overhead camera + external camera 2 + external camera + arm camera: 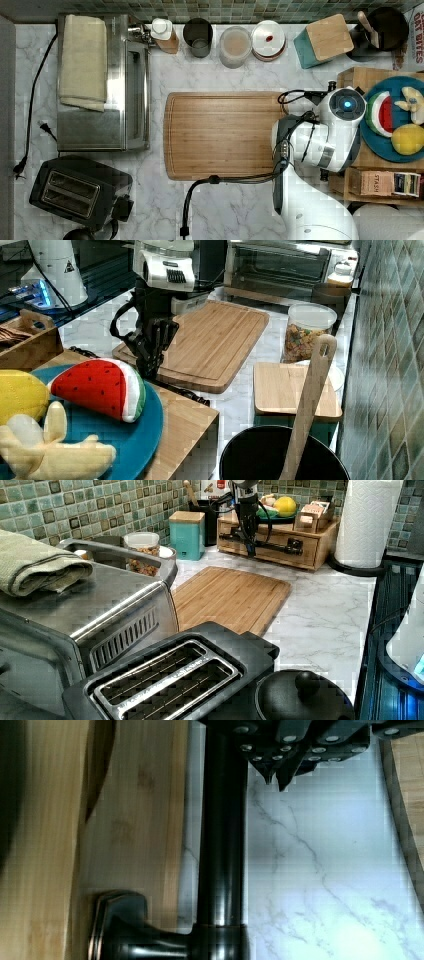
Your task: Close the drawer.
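The drawer (287,550) sits in the low wooden unit, its light-wood front carrying a dark bar handle (295,544). It looks pushed in, close to flush with the unit. In the wrist view the drawer front (135,820) and the handle (222,845) run side by side above the marble. My gripper (275,779) is shut with nothing between its fingers, and its tips hang just on the counter side of the handle. The gripper (250,549) points down in front of the unit in the left view. It (148,365) hangs by the unit's edge in the right view.
A large cutting board (220,135) lies on the marble beside the unit. On the unit stand a blue plate (372,142) of toy fruit and a tea box (385,182). A paper towel roll (367,522) stands at the left view's right. A toaster oven (100,85) and toaster (75,192) sit farther off.
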`<move>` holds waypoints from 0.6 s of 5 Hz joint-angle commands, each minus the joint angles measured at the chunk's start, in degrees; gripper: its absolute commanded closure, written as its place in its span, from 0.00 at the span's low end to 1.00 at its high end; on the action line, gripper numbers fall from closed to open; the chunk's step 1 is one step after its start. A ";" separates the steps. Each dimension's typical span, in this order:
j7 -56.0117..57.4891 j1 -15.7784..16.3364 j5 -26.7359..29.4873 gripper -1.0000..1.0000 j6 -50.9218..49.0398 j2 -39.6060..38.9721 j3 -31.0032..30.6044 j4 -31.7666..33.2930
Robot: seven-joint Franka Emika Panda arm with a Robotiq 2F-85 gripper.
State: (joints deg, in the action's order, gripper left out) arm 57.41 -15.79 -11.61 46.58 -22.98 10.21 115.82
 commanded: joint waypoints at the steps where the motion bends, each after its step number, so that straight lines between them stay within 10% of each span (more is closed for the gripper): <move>1: 0.40 -5.59 -2.23 1.00 0.36 -1.04 7.92 -10.97; 3: 0.57 -5.18 -1.96 1.00 0.40 -1.10 8.39 -10.96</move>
State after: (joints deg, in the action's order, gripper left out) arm 57.41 -14.19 -12.01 44.96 -23.93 11.41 114.37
